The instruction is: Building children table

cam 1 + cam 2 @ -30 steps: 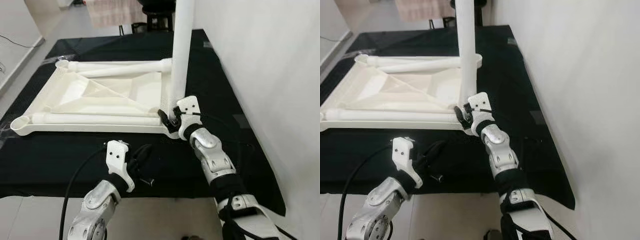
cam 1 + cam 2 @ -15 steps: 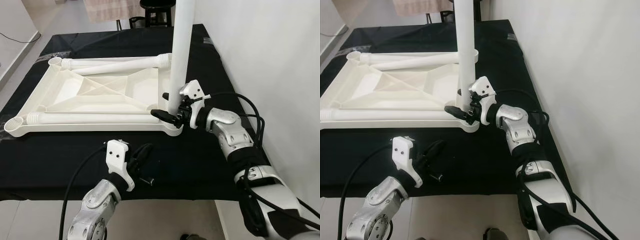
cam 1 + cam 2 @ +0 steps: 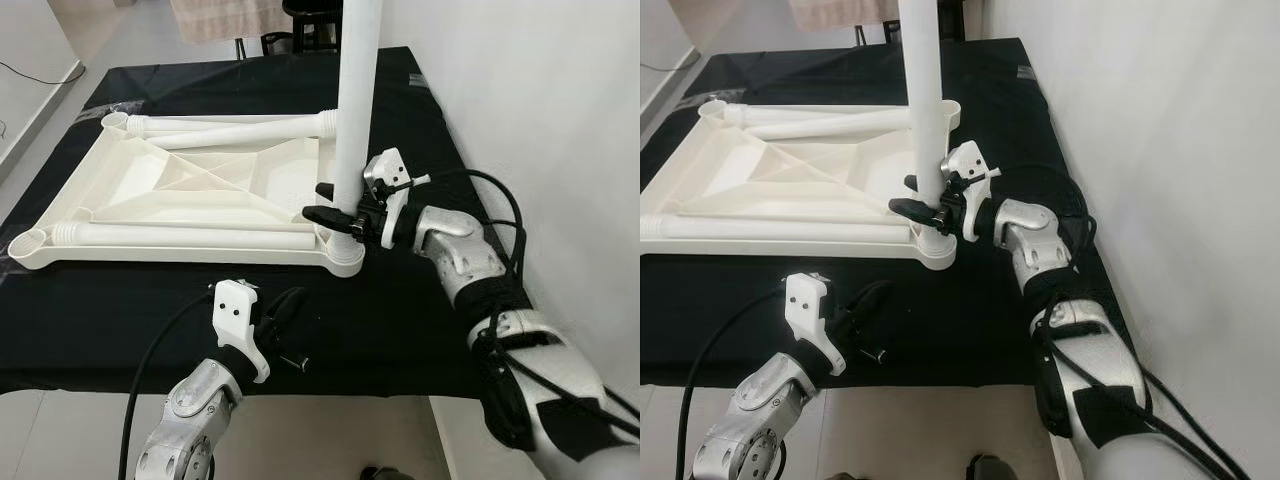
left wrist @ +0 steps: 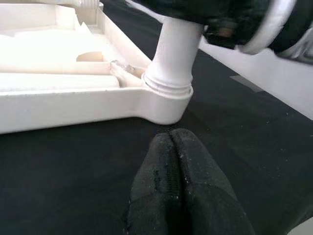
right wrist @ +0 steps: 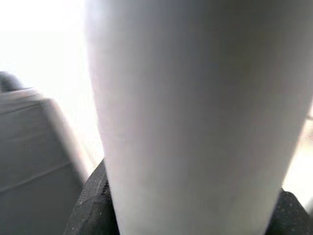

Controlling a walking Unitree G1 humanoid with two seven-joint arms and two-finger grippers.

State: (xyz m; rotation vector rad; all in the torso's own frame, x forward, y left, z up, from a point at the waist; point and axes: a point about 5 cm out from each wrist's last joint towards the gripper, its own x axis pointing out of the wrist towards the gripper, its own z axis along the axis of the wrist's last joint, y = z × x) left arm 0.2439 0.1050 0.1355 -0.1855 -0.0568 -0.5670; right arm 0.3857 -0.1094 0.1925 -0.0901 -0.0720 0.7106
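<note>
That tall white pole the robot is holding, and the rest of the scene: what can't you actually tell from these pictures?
- Upright leg: its top is cut off by the upper edge of both eye views.
- Corner socket: how deep the leg sits is hidden inside it.
- Right gripper: in the right wrist view the leg fills the frame, blurred, hiding the fingers' contact.
- Stool beyond the black mat: cut off by the upper edge.

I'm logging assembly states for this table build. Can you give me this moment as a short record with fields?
surface: black cloth
tabletop: white, upside down, on the cloth
upright leg: white tube standing in the near right corner socket
loose legs: three lying on the tabletop, two far, one near
right end effector: closed around the upright leg just above the socket
left end effector: closed, empty, above the cloth near its front edge
</note>
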